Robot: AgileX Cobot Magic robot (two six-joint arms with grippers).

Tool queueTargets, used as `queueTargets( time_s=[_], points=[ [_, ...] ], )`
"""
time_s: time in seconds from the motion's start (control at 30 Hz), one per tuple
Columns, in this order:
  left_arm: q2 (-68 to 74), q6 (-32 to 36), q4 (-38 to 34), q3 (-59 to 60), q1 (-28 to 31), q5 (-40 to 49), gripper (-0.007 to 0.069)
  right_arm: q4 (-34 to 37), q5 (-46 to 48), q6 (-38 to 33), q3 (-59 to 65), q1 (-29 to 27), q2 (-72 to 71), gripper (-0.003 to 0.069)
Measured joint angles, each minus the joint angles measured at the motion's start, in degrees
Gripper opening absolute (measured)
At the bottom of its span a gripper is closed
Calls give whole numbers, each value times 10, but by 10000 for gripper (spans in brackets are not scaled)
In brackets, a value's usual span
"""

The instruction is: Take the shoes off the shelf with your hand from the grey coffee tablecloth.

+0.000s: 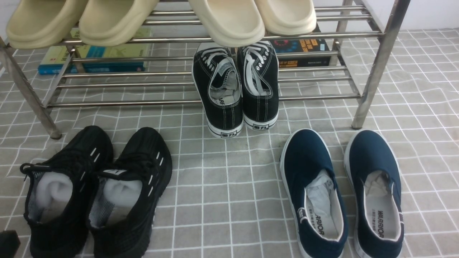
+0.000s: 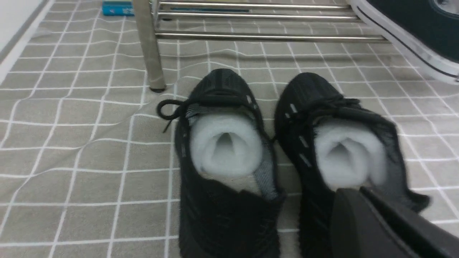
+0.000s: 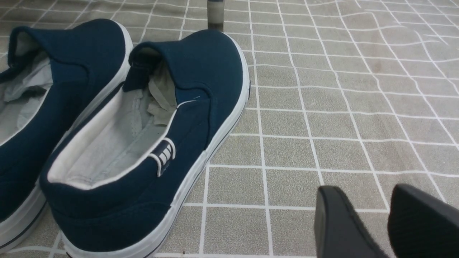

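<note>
From my station, the front view cuts off the beige slippers [image 1: 226, 19] at the top edge, and only a dark corner of the left gripper [image 1: 9, 243] shows at the bottom edge. In the left wrist view I see its fingers [image 2: 380, 225] pressed together, holding nothing, just above the heel of one black sneaker. The right gripper [image 3: 385, 222] hangs over bare tablecloth [image 3: 322, 107] beside the navy slip-ons [image 3: 143, 136], its jaws parted and empty. The black sneakers [image 1: 96, 193] lie side by side on the cloth in front of the shelf [image 1: 380, 64], off its bars, long axes running front to back, toes toward the shelf, white stuffing filling both openings.
</note>
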Motion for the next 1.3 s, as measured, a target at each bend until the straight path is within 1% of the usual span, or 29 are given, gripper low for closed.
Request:
queueTargets(
  time_s=[0.13,0.27,0.4,1.3],
  points=[
    [-23,-24,6,58,34,-22,33,0,0,0,0,0,0,239],
    [-24,-41,20,104,43,-33,38,0,0,0,0,0,0,239],
    [-25,-46,24,108,43,-56,43,-1,1,0,0,0,0,239],
    [-25,-47,23,109,43,-58,72,0,1,0,0,0,0,239]
  ],
)
